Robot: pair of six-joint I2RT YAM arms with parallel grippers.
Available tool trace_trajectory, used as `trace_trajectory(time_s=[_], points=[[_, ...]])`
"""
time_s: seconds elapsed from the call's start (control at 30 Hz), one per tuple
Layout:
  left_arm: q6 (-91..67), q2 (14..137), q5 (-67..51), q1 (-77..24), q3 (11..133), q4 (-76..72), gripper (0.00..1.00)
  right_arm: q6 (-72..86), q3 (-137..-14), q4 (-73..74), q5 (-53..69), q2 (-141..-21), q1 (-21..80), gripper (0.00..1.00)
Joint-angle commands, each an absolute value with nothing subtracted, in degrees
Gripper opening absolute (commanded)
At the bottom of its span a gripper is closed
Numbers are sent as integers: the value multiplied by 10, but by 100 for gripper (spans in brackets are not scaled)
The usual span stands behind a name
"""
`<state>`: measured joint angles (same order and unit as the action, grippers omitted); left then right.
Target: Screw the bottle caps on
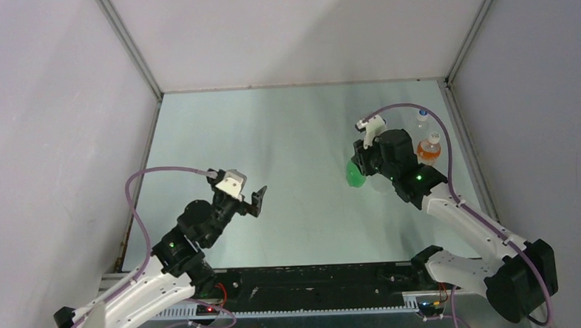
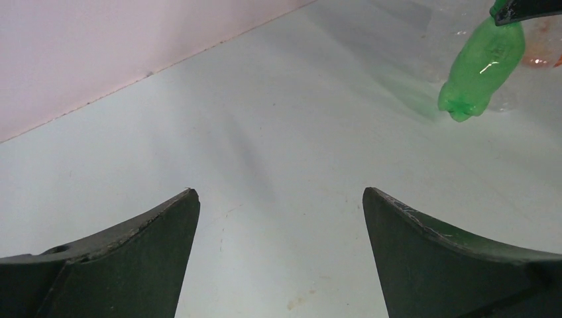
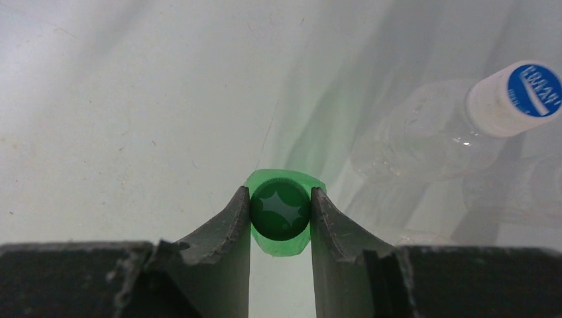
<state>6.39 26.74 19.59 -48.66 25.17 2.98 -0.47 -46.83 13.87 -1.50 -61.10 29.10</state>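
My right gripper [image 3: 280, 191] is shut on the green cap [image 3: 280, 211], which sits on the neck of the green bottle [image 3: 286, 248]. The top view shows that gripper [image 1: 359, 163] over the green bottle [image 1: 355, 176] at the right of the table. In the left wrist view the green bottle [image 2: 480, 66] hangs tilted. A white-and-blue cap [image 3: 523, 93] is on a clear bottle [image 3: 424, 142] beside it. The solid blue cap is out of view. My left gripper [image 1: 258, 199] is open and empty above the table [image 2: 278, 195].
A bottle with orange liquid and a plain white cap [image 1: 429, 149] stands by the right wall, and the clear bottle [image 1: 422, 118] stands behind it. The enclosure walls [image 1: 65, 144] close in the table on the left, back and right.
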Motion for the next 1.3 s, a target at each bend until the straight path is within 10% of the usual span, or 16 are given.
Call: trace_trajectory(time_s=[0.0, 1.27], points=[[86, 273, 214, -482, 250, 30, 100, 16, -454, 78, -8, -619, 281, 3], [86, 286, 199, -481, 246, 10, 100, 28, -400, 59, 21, -583, 268, 47]])
